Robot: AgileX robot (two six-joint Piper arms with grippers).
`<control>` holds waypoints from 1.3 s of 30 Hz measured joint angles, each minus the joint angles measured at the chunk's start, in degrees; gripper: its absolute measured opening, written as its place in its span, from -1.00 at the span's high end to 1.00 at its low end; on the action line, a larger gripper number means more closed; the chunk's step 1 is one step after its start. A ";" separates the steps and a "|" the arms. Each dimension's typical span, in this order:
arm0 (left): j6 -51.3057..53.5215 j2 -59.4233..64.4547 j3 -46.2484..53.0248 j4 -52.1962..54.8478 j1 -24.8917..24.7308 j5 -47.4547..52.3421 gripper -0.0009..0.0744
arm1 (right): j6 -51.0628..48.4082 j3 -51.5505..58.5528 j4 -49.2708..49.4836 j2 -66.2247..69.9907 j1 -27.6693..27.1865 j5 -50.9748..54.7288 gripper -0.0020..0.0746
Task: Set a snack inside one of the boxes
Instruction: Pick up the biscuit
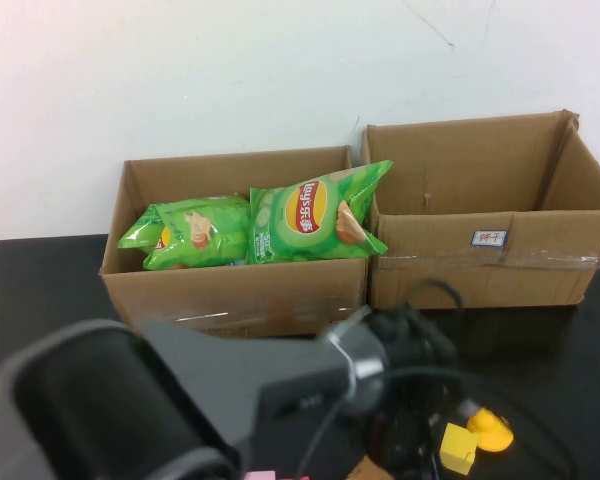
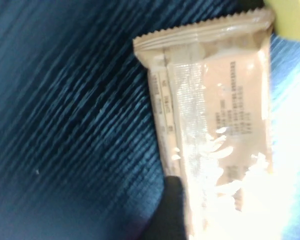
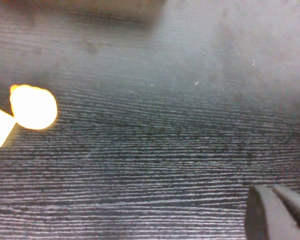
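A beige wrapped snack [image 2: 210, 125] lies flat on the black table; in the high view only its corner [image 1: 368, 470] shows at the bottom edge. My left arm reaches in from the lower left, and my left gripper [image 1: 400, 440] hangs low right over this snack. One dark finger [image 2: 171, 210] shows beside the wrapper's edge; the gripper [image 2: 242, 195] is open around it. Two cardboard boxes stand behind: the left box [image 1: 230, 290] holds two green chip bags [image 1: 315, 215], the right box [image 1: 500, 265] looks empty. My right gripper [image 3: 277, 212] is shut and empty, high over bare table.
A yellow cube [image 1: 458, 447] and a yellow-orange toy [image 1: 491, 430] lie on the table just right of my left gripper; the toy also shows in the right wrist view [image 3: 33, 106]. A white wall rises behind the boxes.
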 joint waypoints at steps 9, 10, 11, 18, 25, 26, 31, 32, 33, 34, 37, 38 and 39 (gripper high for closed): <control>-3.80 4.90 0.00 2.14 -0.43 -1.55 -0.86 | -0.55 0.00 0.00 0.00 0.00 -0.12 0.95; -2.69 4.99 0.00 0.43 -0.02 -1.98 -0.86 | -0.55 0.00 0.00 0.00 0.00 -0.12 0.95; -1.64 5.14 0.00 -0.93 0.28 -2.49 -0.86 | -0.55 0.00 0.00 0.00 0.00 -0.12 0.95; 2.11 5.23 -0.19 -6.51 1.61 -2.89 -0.86 | -0.55 0.00 0.00 0.00 0.00 -0.12 0.95; 2.41 5.36 -0.23 -6.51 1.63 -2.89 -0.38 | -0.55 0.00 0.00 0.00 0.00 -0.12 0.95; 2.41 5.36 -0.23 -6.61 1.63 -2.89 -0.30 | -0.55 0.00 0.00 0.00 0.00 -0.12 0.95; 2.41 5.36 -0.32 -6.65 1.63 -2.89 -0.17 | -0.55 0.00 0.00 0.00 0.00 -0.22 0.95; 2.11 5.36 -0.46 -6.65 1.63 -2.66 -0.17 | -0.55 0.00 0.00 0.00 0.00 -0.22 0.95; 2.11 5.36 -0.82 -6.65 1.63 -2.03 -0.17 | -0.55 0.00 0.00 0.00 0.00 -0.22 0.95; 2.11 5.36 -1.31 -6.53 1.63 -1.01 -0.17 | -0.55 0.00 0.00 0.00 0.00 -0.22 0.95; 2.11 5.36 -4.27 -5.15 1.63 3.94 -0.17 | -0.55 0.00 0.00 0.00 0.00 -0.22 0.95; 2.11 5.20 -5.60 -4.75 1.63 5.48 -0.17 | -0.55 0.00 0.00 0.00 0.00 -0.22 0.95; 2.11 4.89 -7.49 -4.18 1.63 7.26 -0.17 | -0.55 0.00 0.00 0.00 0.00 -0.22 0.95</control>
